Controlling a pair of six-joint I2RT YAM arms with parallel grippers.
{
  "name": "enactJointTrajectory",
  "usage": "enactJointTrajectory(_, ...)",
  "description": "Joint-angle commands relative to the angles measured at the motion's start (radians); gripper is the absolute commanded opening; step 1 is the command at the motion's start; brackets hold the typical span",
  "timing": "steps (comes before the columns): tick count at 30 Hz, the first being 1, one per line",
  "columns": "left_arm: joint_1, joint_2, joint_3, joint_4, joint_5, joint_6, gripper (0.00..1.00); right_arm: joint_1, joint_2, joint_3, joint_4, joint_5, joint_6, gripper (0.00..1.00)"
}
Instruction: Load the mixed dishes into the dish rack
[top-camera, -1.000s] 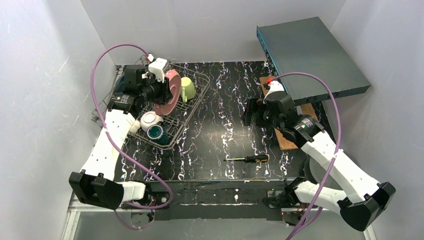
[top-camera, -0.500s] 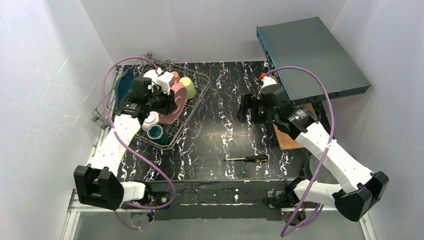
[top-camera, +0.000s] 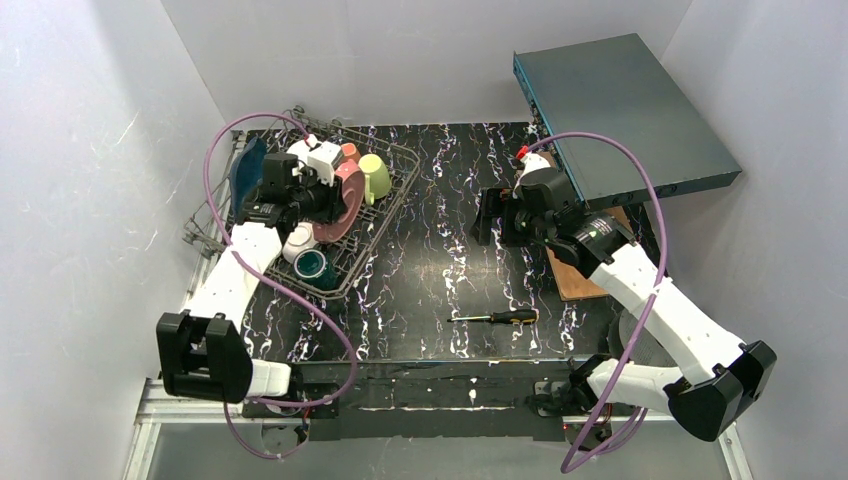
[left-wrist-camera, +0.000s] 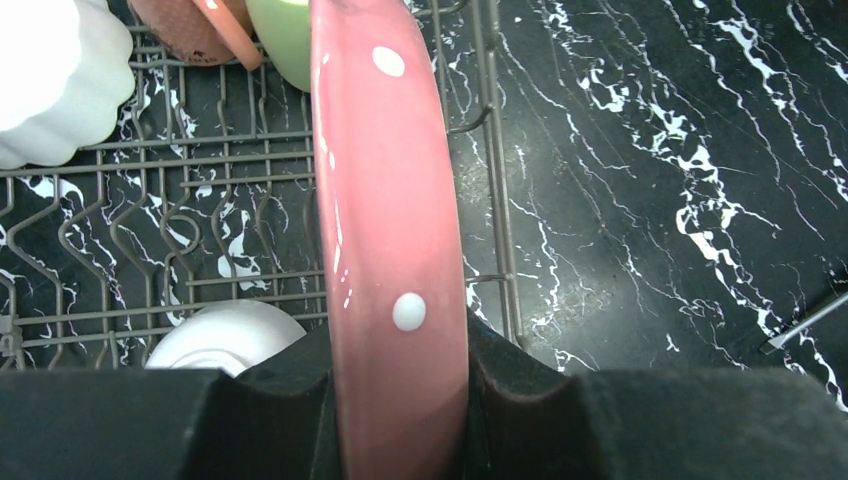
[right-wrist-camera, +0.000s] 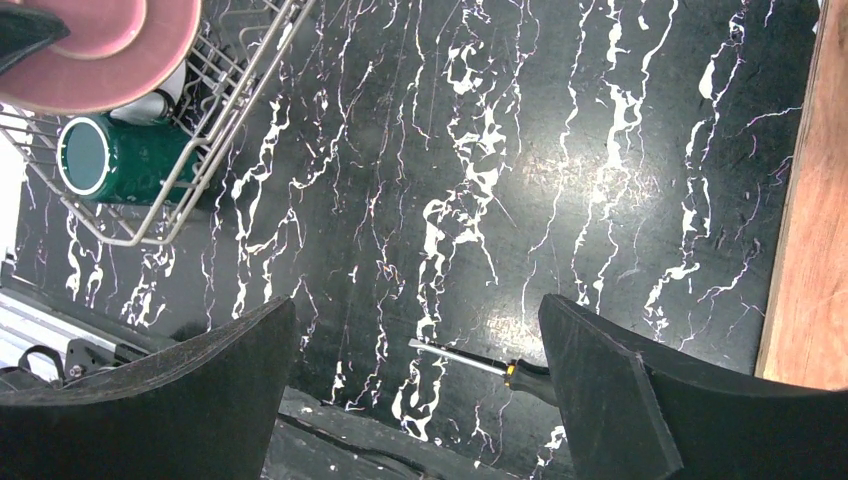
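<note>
**Left arm is settling the pink dotted plate over the dish rack while the right arm is waiting.**

Nearest, the screwdriver (top-camera: 495, 317) is lying untouched on the table (top-camera: 440, 260). The right gripper (right-wrist-camera: 410, 372), fingers wide apart and empty, is holding still above bare tabletop. Further back, the left gripper (left-wrist-camera: 400, 375) is staying clamped on the rim of the pink dotted plate (left-wrist-camera: 385, 200). It is holding the plate on edge, now a little closer to the right wall of the dish rack (left-wrist-camera: 495, 200), above the white bowl (top-camera: 298, 238) and short of the yellow-green mug (top-camera: 375, 176). Judgement: the plate is nearing a slot but is not yet seated.
</note>
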Motion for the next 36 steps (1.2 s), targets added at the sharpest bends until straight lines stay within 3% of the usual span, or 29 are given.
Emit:
enactJointTrajectory(1, 0.04, 0.021, 0.086, 0.105, 0.064, -0.002, 0.0, -0.001, -0.036, -0.002, 0.027, 0.009, -0.021, 0.98)
enactJointTrajectory(19, 0.058, 0.114, 0.112, 0.113, 0.107, -0.005, 0.0, -0.001, -0.053, -0.025, 0.048, -0.017, -0.014, 0.98)
enactJointTrajectory(36, 0.058, 0.159, 0.102, 0.118, 0.036, -0.021, 0.02, -0.001, -0.065, -0.044, 0.055, -0.028, 0.001, 0.98)
